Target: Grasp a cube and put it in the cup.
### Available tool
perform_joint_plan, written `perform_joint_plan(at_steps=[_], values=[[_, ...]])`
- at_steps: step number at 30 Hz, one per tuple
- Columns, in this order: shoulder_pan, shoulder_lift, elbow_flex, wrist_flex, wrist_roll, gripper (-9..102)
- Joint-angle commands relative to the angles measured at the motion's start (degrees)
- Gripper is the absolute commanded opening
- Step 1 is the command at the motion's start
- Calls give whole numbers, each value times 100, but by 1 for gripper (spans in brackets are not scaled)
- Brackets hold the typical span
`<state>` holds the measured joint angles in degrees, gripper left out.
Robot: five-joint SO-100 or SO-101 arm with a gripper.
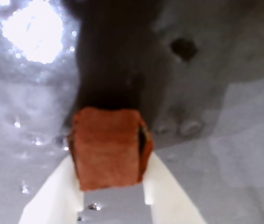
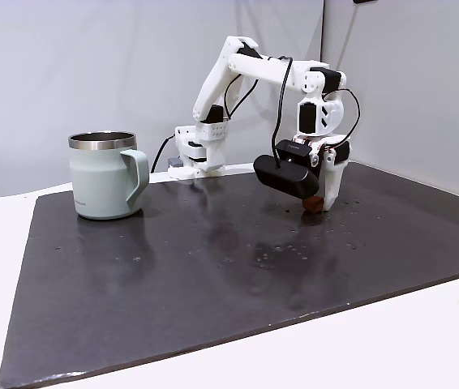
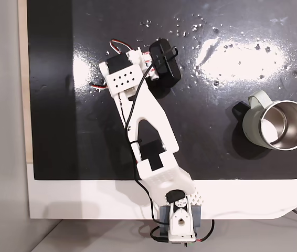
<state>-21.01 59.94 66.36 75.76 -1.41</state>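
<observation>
While cube [image 1: 107,147] sits between the white fingers, grasp: looks made.
End effector [image 1: 113,191]: closed on cube, low over the surface [image 2: 213,267].
Cup [image 2: 104,176]: well apart, upright.
Left: lift, carry, drop in cup.

Dark, glossy mat [image 2: 213,267] covers most of a white table [image 2: 359,340]; surface speckled with small droplets or specks. Plain pale grey wall panels [image 2: 92,73] stand behind, with a vertical seam. Overhead light glare [image 3: 243,50] reflects off the mat.
</observation>
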Motion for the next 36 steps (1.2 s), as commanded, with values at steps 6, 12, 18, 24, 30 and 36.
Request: perform_joint_plan(at_steps=[6, 12, 18, 24, 30, 36], values=[[18, 756, -237, 132, 44, 5], [18, 1178, -255, 237, 88, 5], [88, 1705, -237, 404, 132, 5], [229, 2118, -264, 519, 132, 5], [360, 2479, -255, 633, 132, 5], [686, 2698, -308, 721, 141, 5]])
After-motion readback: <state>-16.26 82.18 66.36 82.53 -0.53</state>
